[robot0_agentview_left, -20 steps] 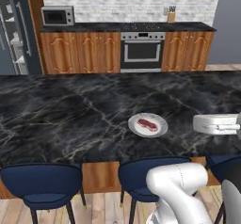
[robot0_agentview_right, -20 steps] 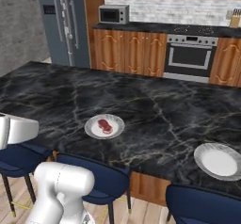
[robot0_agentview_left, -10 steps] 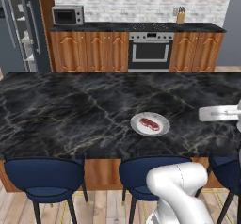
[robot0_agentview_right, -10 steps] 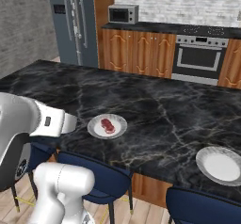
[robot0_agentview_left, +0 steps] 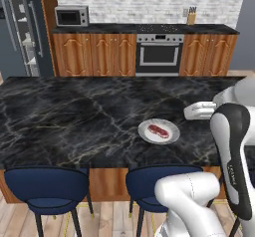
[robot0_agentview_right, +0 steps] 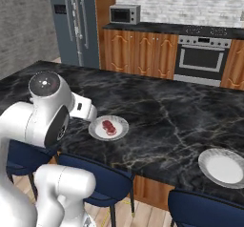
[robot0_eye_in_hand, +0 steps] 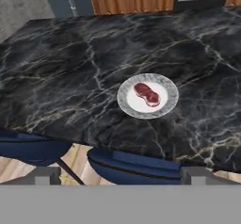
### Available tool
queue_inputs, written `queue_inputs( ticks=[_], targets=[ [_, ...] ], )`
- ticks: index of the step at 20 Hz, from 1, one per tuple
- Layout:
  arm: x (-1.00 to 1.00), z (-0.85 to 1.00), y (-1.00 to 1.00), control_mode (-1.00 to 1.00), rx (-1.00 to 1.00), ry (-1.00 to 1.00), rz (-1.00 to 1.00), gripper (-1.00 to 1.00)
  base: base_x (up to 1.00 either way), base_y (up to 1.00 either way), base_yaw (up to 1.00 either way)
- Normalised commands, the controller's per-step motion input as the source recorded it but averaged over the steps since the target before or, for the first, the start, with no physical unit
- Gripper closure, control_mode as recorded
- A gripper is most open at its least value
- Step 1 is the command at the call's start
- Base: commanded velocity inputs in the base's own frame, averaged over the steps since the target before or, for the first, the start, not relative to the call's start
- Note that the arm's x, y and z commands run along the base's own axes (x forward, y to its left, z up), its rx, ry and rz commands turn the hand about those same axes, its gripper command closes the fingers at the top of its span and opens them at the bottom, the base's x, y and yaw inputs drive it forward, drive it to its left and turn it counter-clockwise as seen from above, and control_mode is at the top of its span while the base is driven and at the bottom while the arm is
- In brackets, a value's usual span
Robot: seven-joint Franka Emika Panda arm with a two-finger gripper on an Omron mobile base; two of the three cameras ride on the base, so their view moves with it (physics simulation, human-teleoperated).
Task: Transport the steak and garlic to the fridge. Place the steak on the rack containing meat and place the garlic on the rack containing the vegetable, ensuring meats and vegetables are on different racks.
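Your gripper (robot0_eye_in_hand: pixel 120 178) is wide open and holds nothing. It hangs back by the near edge of the dark surface (robot0_agentview_left: pixel 74 116). The steak (robot0_agentview_left: pixel 158 130) lies on a small round plate (robot0_agentview_left: pixel 171 135) on that surface. The fridge (robot0_agentview_right: pixel 71 23) stands far off, past the surface.

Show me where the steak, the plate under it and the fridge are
steak (robot0_eye_in_hand: pixel 147 93), hand view, middle of the meat.
plate (robot0_eye_in_hand: pixel 128 104), hand view, bare rim left of the meat.
fridge (robot0_agentview_right: pixel 65 35), right base view, grey door front.
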Motion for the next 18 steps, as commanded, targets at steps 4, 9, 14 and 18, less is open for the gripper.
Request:
queue_inputs(
  ticks=[4, 9, 14, 18],
  targets=[
    [0.42, -0.37, -0.01, -1.0, -0.05, 0.16, 0.0, -1.0, 0.0, 0.0, 0.0],
    [0.83, -0.68, 0.02, -1.0, -0.02, 0.33, 0.03, -1.0, 0.0, 0.0, 0.0],
    [0.8, -0.63, 0.0, -1.0, -0.06, 0.35, 0.05, -1.0, 0.0, 0.0, 0.0],
    [0.8, -0.52, 0.0, -1.0, -0.12, 0.28, 0.03, -1.0, 0.0, 0.0, 0.0]
  ],
)
